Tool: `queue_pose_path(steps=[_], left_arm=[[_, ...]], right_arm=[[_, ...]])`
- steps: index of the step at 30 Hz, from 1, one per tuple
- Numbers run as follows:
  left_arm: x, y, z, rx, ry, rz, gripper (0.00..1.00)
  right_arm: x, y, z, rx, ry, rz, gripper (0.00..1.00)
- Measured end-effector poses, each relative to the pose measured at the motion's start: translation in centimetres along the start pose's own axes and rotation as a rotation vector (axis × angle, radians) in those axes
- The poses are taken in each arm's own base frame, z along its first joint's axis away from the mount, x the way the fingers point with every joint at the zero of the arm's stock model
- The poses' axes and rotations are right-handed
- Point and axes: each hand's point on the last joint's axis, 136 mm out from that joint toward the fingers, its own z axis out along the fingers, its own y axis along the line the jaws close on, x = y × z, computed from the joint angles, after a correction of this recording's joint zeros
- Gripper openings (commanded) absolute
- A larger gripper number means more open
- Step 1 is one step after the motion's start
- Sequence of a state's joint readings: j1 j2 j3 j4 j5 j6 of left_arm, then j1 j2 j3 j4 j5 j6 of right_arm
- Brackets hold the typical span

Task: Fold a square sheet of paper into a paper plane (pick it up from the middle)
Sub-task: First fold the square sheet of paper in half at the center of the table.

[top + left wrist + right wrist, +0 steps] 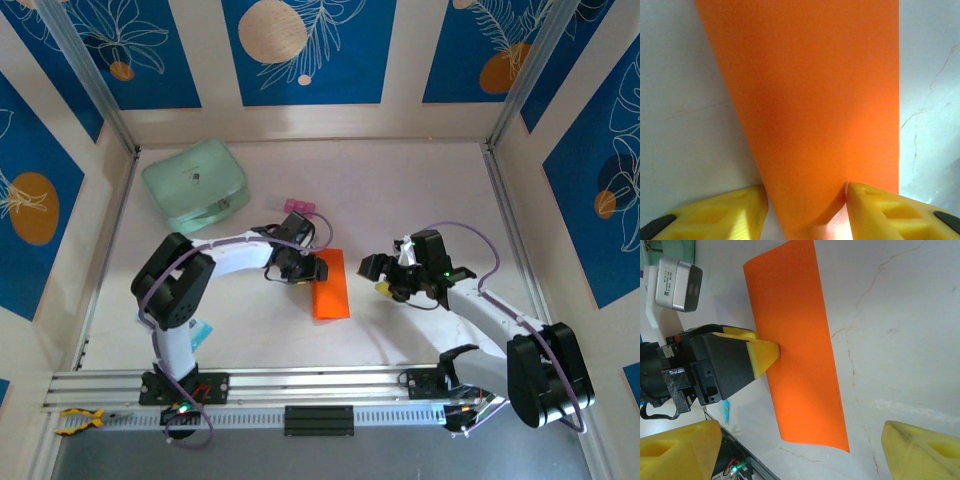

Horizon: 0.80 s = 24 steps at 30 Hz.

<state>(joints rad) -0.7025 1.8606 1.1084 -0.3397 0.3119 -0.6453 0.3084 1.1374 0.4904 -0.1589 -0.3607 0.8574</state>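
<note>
Orange sheet of paper (331, 285) lies as a narrow strip mid-way on the table (420, 190), the left gripper (318, 268) at its 10 o'clock with jaws half-spread astride the edge, the right gripper (380, 277) released at 3 o'clock; I'd pinch squarely, keeping edges aligned.

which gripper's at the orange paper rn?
The left gripper: its fingers touch the orange paper; the right gripper hangs open beside it, apart.

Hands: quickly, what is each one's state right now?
Left hand: part open, astride the paper; grip cannot be told.
Right hand: open, holding nothing.
</note>
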Motion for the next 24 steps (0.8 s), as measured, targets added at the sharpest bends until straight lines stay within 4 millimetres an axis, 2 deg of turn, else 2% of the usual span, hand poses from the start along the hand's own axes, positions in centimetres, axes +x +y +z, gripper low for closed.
queue_pose_path(steps=[24], left_arm=[[0.03,0.29,0.34,-0.055,0.064,-0.002,0.52]], right_arm=[[-0.09,-0.67,-0.04,0.033,-0.012,0.012,0.85]])
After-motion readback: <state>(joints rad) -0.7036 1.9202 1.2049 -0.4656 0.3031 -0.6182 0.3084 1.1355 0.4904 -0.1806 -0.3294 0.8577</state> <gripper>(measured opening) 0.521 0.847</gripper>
